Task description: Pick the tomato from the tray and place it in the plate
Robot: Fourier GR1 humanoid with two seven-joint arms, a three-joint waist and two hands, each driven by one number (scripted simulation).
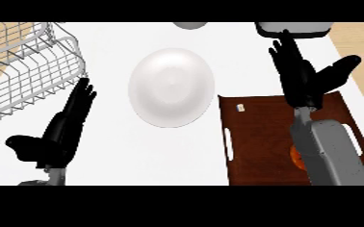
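Right robot hand (302, 77) fingers straight, past tray (259, 139) (tomato (295, 155) under forearm); left robot hand (64, 122) open, resting.

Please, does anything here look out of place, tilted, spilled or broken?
Nothing stands out. The white plate lies flat on the counter, with nothing on it. The tomato sits on the brown tray, mostly hidden behind the right forearm. The right hand and the left hand are open.

No readable text, labels or numbers anywhere
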